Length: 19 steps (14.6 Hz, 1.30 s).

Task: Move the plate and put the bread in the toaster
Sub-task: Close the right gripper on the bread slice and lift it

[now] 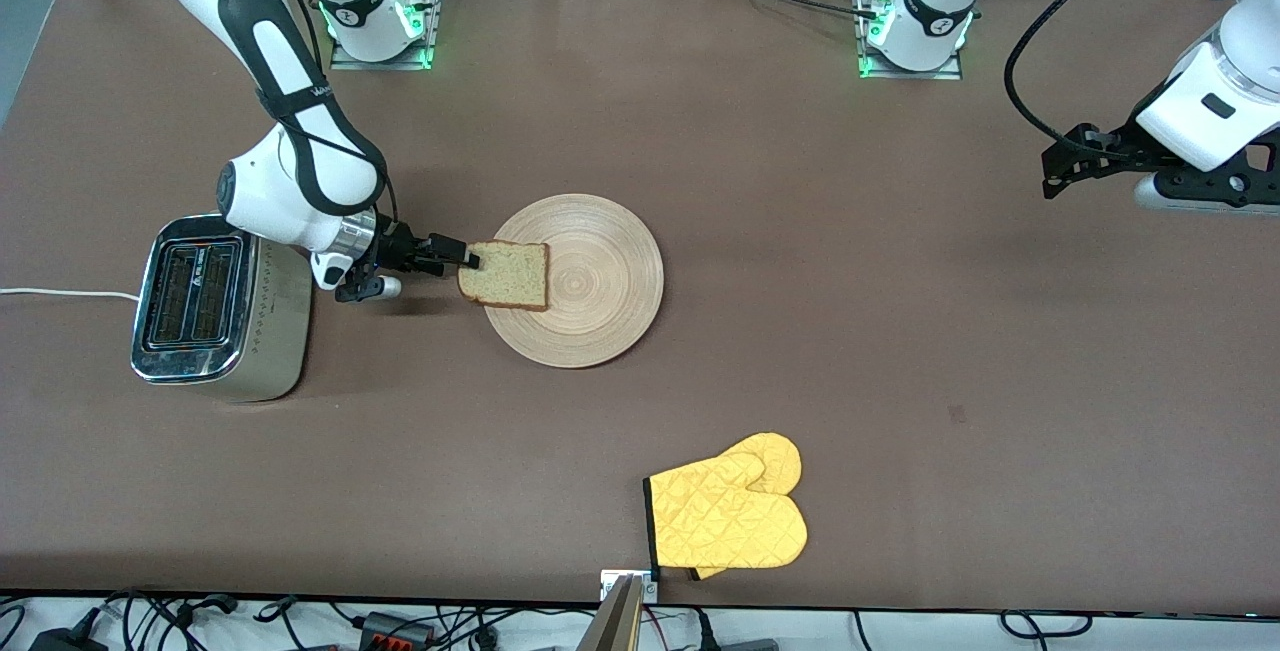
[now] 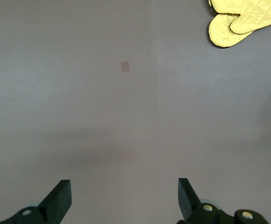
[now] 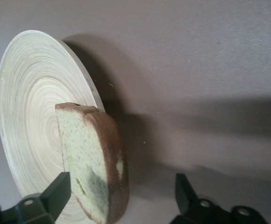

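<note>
The round wooden plate (image 1: 600,281) lies mid-table, and the bread (image 1: 505,274) rests on its rim on the toaster's side, overhanging the edge a little. My right gripper (image 1: 468,256) is low at that overhanging edge, open. In the right wrist view the bread (image 3: 91,158) stands between the fingers (image 3: 60,186), close to one and with a wide gap to the other, in front of the plate (image 3: 32,93). The toaster (image 1: 215,306) stands toward the right arm's end of the table, both slots empty. My left gripper (image 1: 1060,166) waits open above bare table at the left arm's end, holding nothing (image 2: 124,196).
A pair of yellow oven mitts (image 1: 728,514) lies near the table's front edge, nearer to the front camera than the plate; it also shows in the left wrist view (image 2: 245,21). The toaster's white cord (image 1: 60,293) runs off the table's end.
</note>
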Tool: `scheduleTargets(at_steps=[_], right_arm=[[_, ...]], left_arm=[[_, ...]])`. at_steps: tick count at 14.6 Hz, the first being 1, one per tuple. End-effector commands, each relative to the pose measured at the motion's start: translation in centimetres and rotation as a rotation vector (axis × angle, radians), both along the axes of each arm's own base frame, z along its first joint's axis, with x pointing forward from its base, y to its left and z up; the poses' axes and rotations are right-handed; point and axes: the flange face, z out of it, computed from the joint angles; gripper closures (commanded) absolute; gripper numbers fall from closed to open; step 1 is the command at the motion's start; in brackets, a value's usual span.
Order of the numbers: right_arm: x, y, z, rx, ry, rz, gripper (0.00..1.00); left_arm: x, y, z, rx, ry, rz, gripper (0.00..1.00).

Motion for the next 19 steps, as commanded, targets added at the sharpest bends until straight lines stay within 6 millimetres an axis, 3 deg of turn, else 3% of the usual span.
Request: scheduleTargets(at_steps=[1,5,11,15,16,19], right_arm=[[0.38,0.72,-0.12,0.010,-0.019,-0.007,0.14],[0.69,1.03,0.15,0.017,-0.022,-0.009,0.28],[0.57,1.05,-0.34,0.013,-0.014,-0.011,0.35],[0.56,1.06,-0.34,0.014,-0.013,-0.010,0.51],[0.55,1.02,-0.35,0.016,-0.011,-0.011,0.60],[0.76,1.01,-0.12,0.019,0.000,-0.032,0.69]], left_arm=[[-0.27,0.24,0.50,-0.008,-0.007,-0.019,0.00],[-0.22,0.24,0.41,-0.008,-0.005,-0.019,0.00],[-0.22,0.24,0.41,-0.008,-0.005,-0.019,0.00],[-0.22,0.24,0.41,-0.008,-0.005,-0.019,0.00],[-0.23,0.41,0.40,-0.008,-0.004,-0.017,0.00],[-0.22,0.49,0.40,-0.008,-0.004,-0.017,0.00]])
